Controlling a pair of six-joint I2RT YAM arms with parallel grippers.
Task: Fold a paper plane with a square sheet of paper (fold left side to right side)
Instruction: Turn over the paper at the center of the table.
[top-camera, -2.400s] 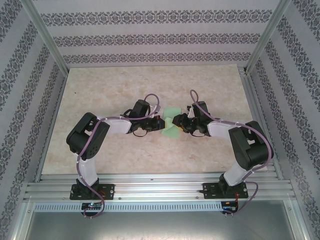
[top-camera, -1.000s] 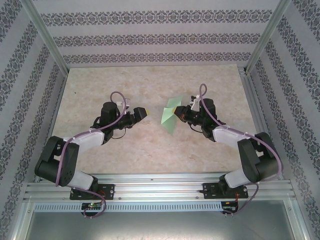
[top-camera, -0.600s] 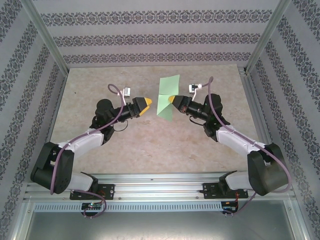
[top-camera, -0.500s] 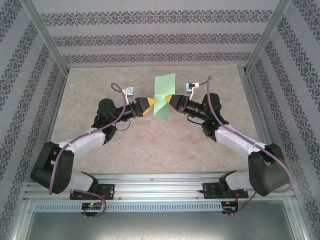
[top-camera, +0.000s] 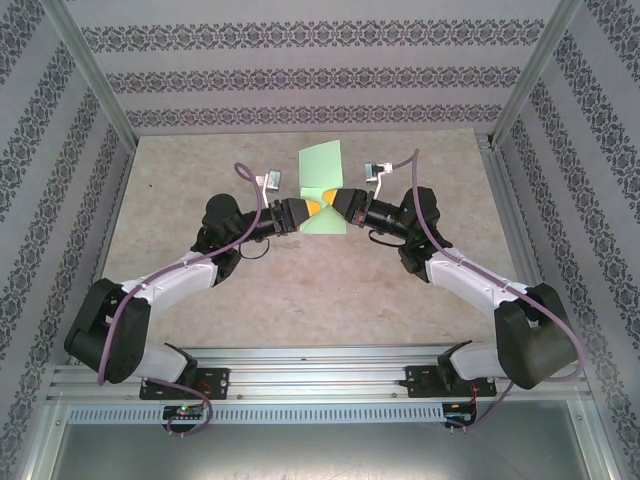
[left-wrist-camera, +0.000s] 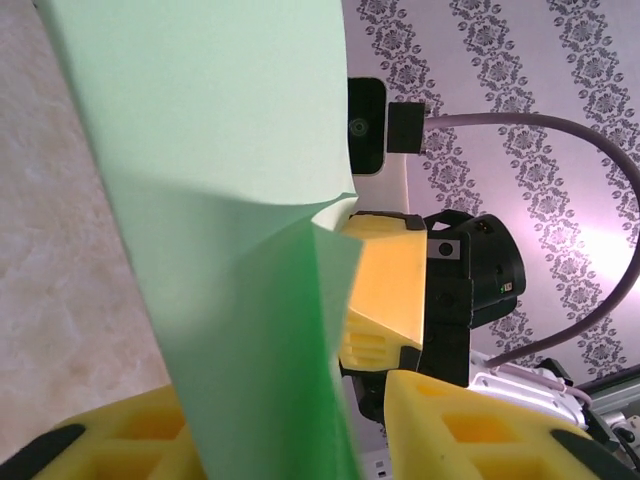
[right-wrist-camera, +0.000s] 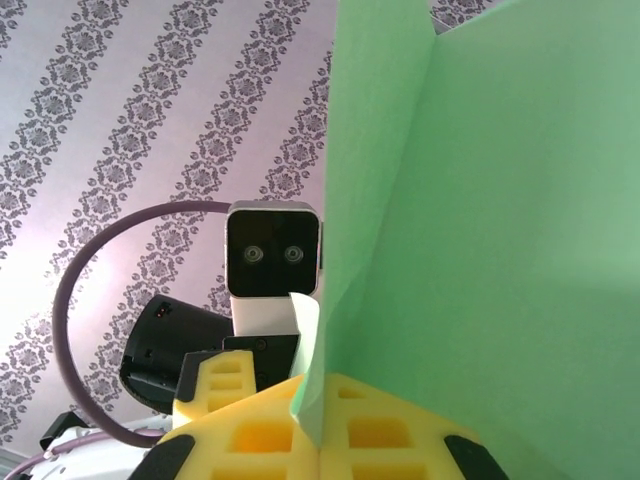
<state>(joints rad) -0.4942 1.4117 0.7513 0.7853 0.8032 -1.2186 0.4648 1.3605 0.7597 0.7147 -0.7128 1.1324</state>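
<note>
Right gripper: clamped on square sheet of paper, held upright above worktop. Left gripper: part-open, straddling the sheet's other side. Step, judged: 2-gripper hold before left-to-right fold. Next: left pinch needs closing.

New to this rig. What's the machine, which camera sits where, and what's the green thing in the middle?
A left arm and a right arm are bolted at the near edge of a table. The wide picture looks down from above and behind them. The other two come from a camera on each wrist, looking past its own yellow fingers. Between them, held up off the table, is a creased green paper. The right claw is shut on it; the left claw straddles it, grip unclear.
</note>
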